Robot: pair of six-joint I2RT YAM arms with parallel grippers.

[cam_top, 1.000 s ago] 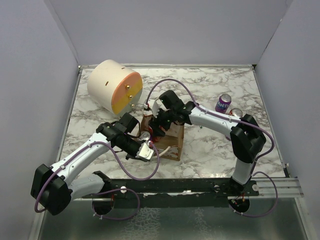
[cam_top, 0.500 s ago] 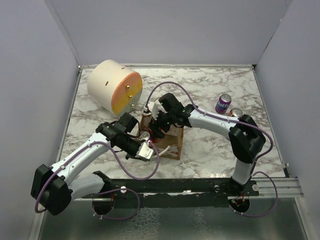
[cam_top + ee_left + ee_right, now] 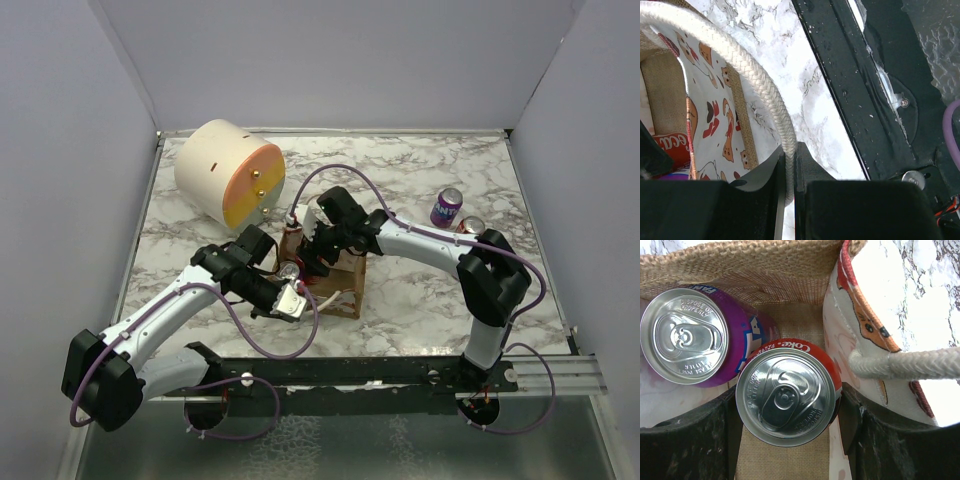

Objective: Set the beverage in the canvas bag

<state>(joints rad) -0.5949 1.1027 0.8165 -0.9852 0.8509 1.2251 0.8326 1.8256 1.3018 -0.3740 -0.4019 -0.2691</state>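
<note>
right gripper (image 3: 789,412) clasps a red coke can (image 3: 785,397) upright inside the bag (image 3: 740,262), a finger on each side, just beside a purple can (image 3: 685,335) standing against the burlap wall. left gripper (image 3: 789,167) is pinched tight on a rope handle (image 3: 760,85), its jaws nearly meeting with only the braid between them. the likely reason: drawn toward the near edge of the table (image 3: 420,290), the handle holds the soft mouth open and steadies the bag while the other arm reaches in from the far side. the coke sits low, its top below the hem, though whether it touches the bottom cannot be told. the job looks close to done. what seems left is to let go and lift out without snagging the second handle (image 3: 900,362), which lies right beside that gripper's finger.

the overhead view shows both arms meeting over the bag (image 3: 345,285) mid-table, two more cans (image 3: 446,207) well apart to the right and a cream-and-orange cylinder (image 3: 230,172) behind, but it hides the bag's inside. only the right wrist view shows the two cans within. only the left wrist view shows the pinch on the rope.
</note>
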